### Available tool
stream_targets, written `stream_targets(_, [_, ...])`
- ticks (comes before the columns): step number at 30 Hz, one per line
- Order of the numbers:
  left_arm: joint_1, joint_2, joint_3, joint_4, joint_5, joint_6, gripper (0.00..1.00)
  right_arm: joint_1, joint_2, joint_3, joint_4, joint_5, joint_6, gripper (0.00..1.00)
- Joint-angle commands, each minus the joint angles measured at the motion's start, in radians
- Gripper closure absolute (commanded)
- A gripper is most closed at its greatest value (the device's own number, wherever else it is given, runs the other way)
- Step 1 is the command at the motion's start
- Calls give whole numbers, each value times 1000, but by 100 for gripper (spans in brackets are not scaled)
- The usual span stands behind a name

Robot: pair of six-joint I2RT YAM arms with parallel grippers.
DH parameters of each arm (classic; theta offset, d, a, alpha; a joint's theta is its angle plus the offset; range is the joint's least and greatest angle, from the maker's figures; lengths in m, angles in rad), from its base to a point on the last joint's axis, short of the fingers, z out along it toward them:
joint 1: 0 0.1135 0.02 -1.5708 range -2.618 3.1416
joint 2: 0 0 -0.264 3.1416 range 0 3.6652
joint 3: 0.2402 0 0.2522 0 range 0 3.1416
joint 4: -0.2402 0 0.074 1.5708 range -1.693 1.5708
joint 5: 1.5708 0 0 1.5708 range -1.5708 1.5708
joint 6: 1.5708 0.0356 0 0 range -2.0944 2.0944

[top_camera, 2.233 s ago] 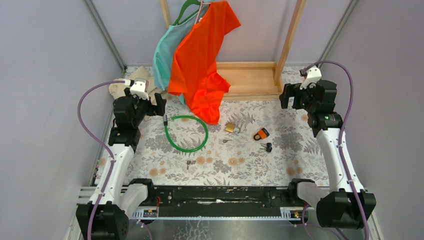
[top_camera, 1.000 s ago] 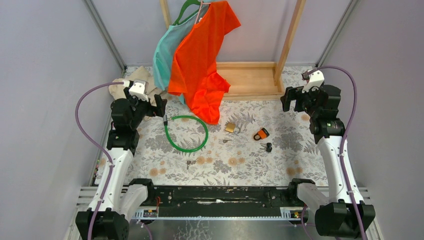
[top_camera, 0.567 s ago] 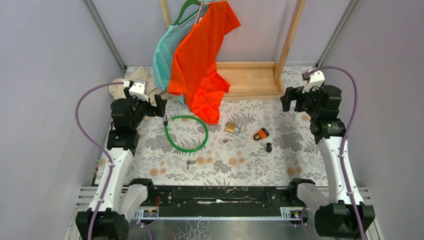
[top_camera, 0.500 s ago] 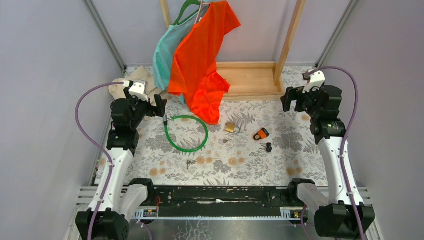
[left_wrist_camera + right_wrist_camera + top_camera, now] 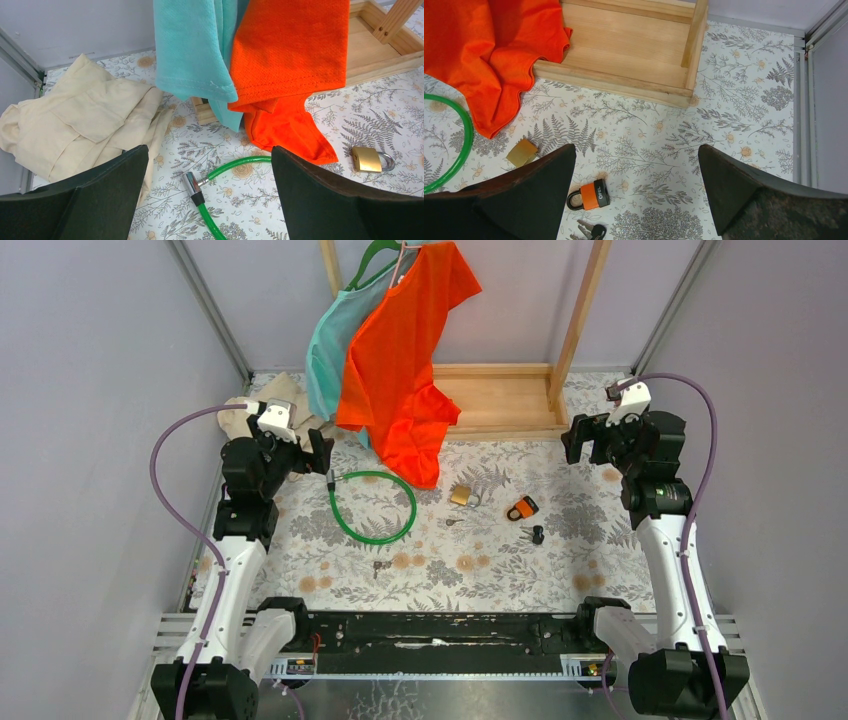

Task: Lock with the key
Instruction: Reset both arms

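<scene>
Both grippers, left [image 5: 207, 195] and right [image 5: 636, 200], hover with jaws spread and empty; brass padlock [image 5: 461, 495], orange padlock [image 5: 521, 508] and keys [image 5: 535, 534] lie apart on the counter [image 5: 600, 570], no key inserted.

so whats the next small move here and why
Probably lower the right gripper toward the black-headed keys: both grippers are open, raised and hold nothing, and the keys lie beside the orange padlock. Whether that padlock is already locked, I can't tell.
</scene>
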Motion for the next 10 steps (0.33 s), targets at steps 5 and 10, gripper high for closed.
stream_targets(5, [8, -15, 19, 22, 11, 20, 0, -9, -23, 7, 37, -19, -1, 1])
stream_targets(10, [9, -17, 20, 20, 9, 20, 0, -10, -26, 8, 36, -23, -1, 1])
